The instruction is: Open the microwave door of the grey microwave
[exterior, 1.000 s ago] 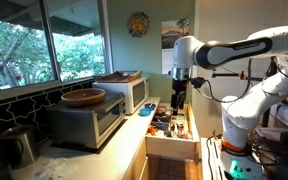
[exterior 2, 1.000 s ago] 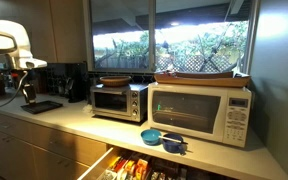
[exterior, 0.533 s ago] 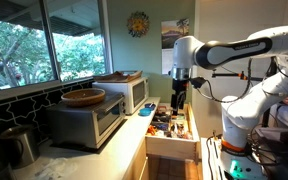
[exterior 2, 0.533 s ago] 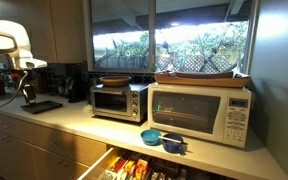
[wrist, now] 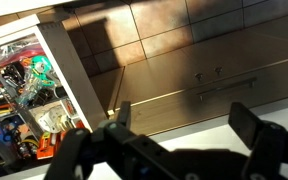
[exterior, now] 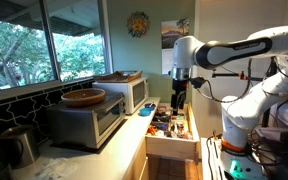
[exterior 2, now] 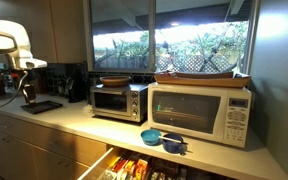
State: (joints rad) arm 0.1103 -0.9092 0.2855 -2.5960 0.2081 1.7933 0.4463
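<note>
The grey microwave (exterior: 68, 124) stands on the counter and also shows in an exterior view (exterior 2: 138, 102). Its microwave door (exterior: 106, 119), a grey frame round dark glass, is closed in both exterior views (exterior 2: 110, 102). My gripper (exterior: 177, 102) hangs well away from it, to the side of an open drawer, and also shows at the left of an exterior view (exterior 2: 27, 97). In the wrist view the gripper (wrist: 187, 125) is open and empty, facing the floor and cabinet fronts.
A wooden bowl (exterior: 83, 96) sits on the grey microwave. A white microwave (exterior 2: 199, 112) with a tray on top stands beside it. Blue bowls (exterior 2: 159, 138) lie on the counter. The open drawer (exterior: 172, 148) is full of clutter (wrist: 24, 100). A kettle (exterior: 19, 145) stands near the grey microwave.
</note>
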